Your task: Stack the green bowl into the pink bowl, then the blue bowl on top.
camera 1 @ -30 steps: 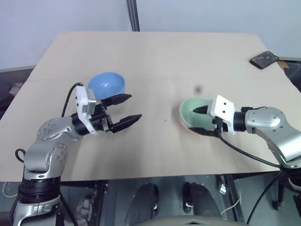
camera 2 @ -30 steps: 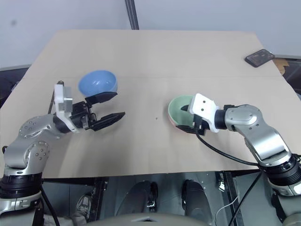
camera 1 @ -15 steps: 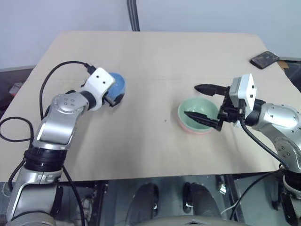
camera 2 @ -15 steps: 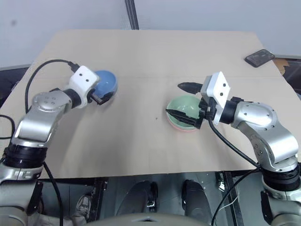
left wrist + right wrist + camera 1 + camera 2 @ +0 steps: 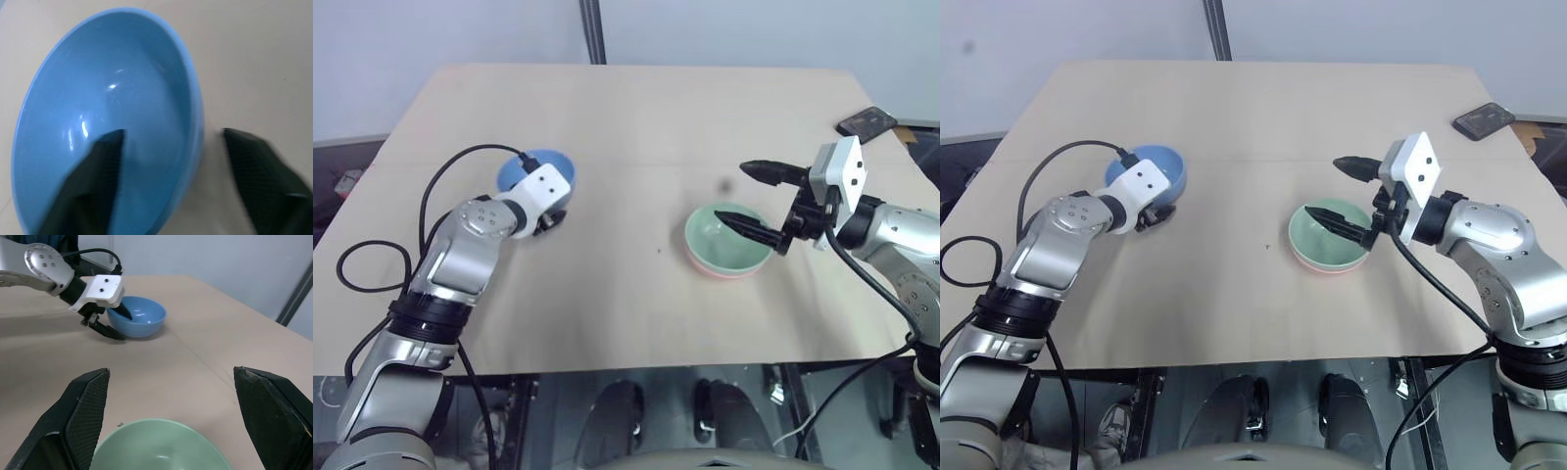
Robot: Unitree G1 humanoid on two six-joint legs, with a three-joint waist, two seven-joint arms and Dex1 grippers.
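Smooth tan tabletop (image 5: pixel 636 127) carries a glossy round sky-blue plastic bowl (image 5: pixel 536 174) whose rim the left gripper (image 5: pixel 108 323) straddles unclamped, while the right gripper (image 5: pixel 750 198) gapes wide above the nested mint-green bowl (image 5: pixel 724 240).

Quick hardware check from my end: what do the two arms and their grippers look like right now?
Both arms are silver-grey metal with rounded joint housings and dark bands at the joints. Each wrist carries a white boxy camera block. The left gripper and the right gripper each have two black tapered fingers with mesh-textured inner pads. A black cable loops along each arm.
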